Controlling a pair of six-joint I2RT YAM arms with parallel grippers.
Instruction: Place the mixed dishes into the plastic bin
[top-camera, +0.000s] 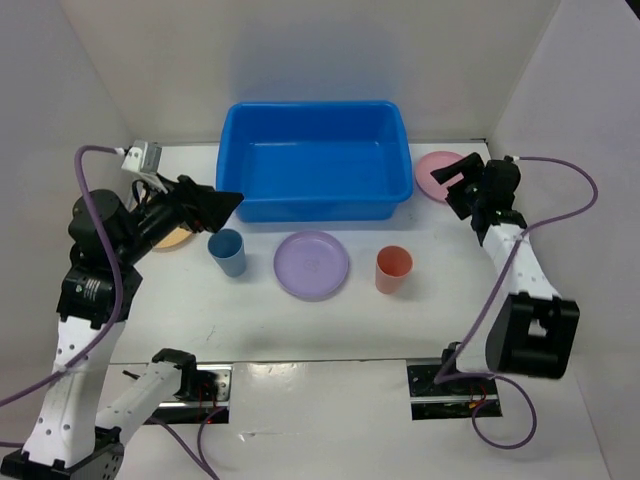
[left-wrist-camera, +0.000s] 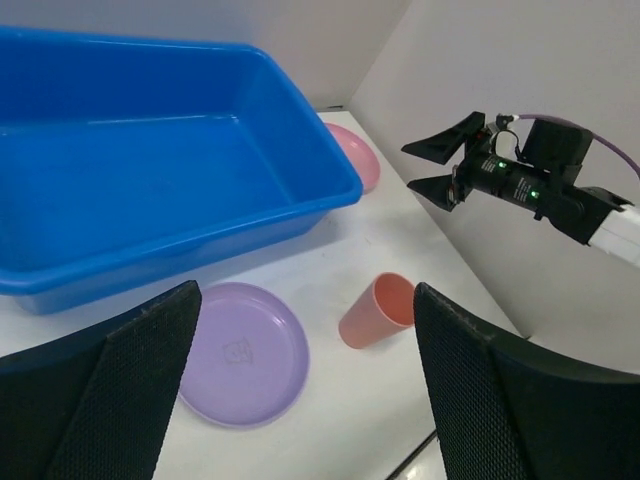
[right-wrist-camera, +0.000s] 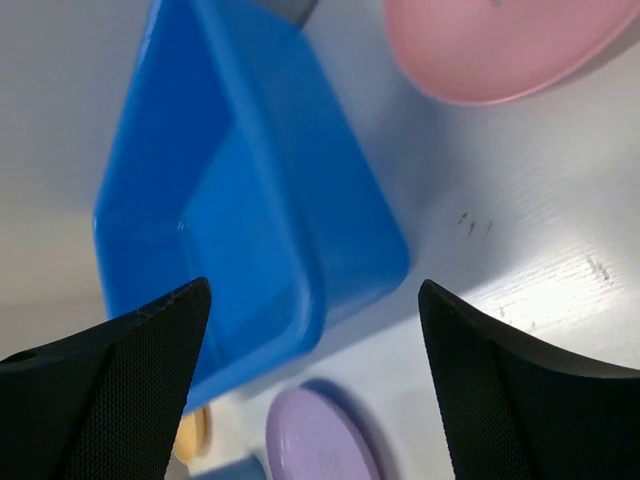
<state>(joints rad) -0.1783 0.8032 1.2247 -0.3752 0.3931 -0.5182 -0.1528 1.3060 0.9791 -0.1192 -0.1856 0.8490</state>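
On my overhead feed the large bright-blue rectangular plastic bin (top-camera: 320, 208) sits at the back of the white bench (top-camera: 350, 325), with no dish inside it. All five dishes are out on the bench.

The small round lilac plastic plate (top-camera: 312, 264) lies in front of the bin, about centre. The small blue plastic cup (top-camera: 228, 252) stands upright to its left and the small coral-red plastic cup (top-camera: 393, 270) stands upright to its right, both apart from the plate. The round pink plastic plate (top-camera: 430, 190) lies just beside the bin's right end. The yellow plastic plate (top-camera: 175, 240) is at the left, partly hidden under my left arm.

My left tool (top-camera: 232, 205) hangs near the bin's front-left corner, above the blue cup. From its wrist camera I see both fingers (left-wrist-camera: 110, 390) spread wide with nothing between them, and the lilac plate and coral-red cup below.

My right tool (top-camera: 447, 176) hovers over the pink plate. Its fingers (right-wrist-camera: 520, 390) are also spread wide and carry nothing.
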